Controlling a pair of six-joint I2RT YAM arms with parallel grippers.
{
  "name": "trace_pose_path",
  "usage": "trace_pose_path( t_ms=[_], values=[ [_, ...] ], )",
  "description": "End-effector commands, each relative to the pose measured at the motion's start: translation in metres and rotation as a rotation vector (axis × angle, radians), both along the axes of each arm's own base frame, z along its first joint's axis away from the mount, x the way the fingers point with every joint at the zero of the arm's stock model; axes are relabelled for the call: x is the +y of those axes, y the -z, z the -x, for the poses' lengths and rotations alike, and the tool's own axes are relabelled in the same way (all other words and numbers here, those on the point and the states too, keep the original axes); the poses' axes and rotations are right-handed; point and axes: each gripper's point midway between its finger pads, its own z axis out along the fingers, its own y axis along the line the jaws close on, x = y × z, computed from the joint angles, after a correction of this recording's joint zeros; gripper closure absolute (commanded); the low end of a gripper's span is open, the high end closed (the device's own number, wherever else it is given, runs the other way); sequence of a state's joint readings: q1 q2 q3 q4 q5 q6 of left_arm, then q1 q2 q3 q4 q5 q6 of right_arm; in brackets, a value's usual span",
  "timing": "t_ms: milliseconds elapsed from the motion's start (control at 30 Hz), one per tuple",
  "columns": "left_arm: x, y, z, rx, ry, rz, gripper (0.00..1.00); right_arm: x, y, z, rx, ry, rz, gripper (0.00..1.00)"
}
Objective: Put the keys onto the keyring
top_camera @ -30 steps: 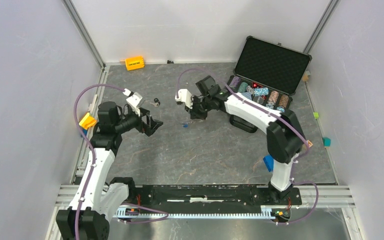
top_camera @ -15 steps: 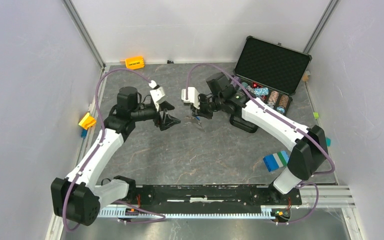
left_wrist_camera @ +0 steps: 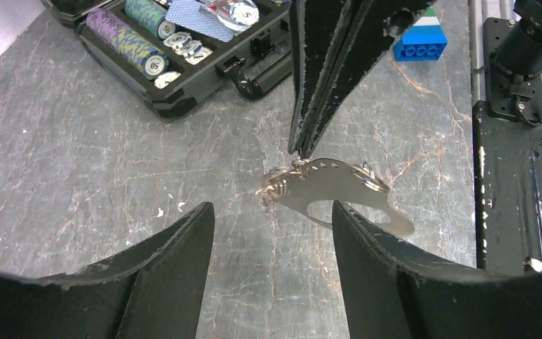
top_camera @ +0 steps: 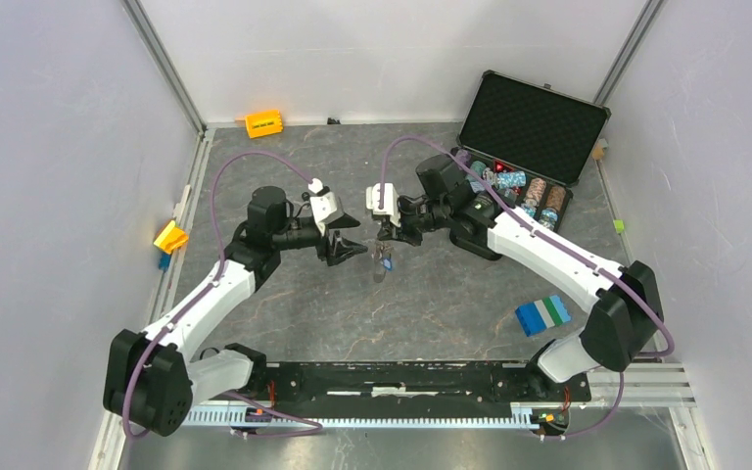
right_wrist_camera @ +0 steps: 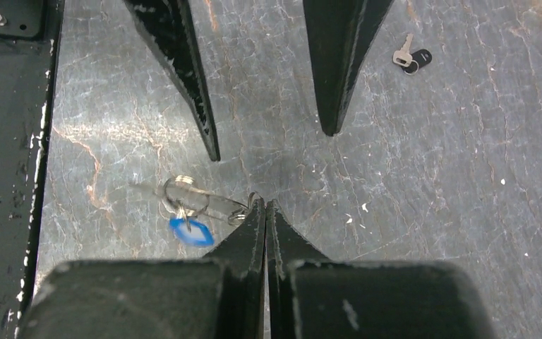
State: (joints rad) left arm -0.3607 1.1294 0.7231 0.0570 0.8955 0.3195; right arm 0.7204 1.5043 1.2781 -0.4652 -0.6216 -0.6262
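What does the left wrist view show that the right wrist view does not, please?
Only the left wrist view: the chip case and the striped block. Only the right wrist view: the black key lying alone on the table, and the blue key. Both: the keyring pinched in the shut right tool, facing the open left tool.

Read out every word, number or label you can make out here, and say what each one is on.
"50": on the end chip of the purple chip stack in the black case.
Other chip faces: too small or blurred to read.
Nothing else shows readable text.
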Motion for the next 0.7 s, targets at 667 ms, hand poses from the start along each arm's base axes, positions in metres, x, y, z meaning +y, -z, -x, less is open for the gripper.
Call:
trace_pose_path(
  t_ms=[667],
  values=[
    [0.001, 0.007, 0.003, -0.186, 0.036, -0.03, 0.3, -0.004, 0.008, -0.012, -0.046, 0.111, -0.029, 1.0]
  ],
)
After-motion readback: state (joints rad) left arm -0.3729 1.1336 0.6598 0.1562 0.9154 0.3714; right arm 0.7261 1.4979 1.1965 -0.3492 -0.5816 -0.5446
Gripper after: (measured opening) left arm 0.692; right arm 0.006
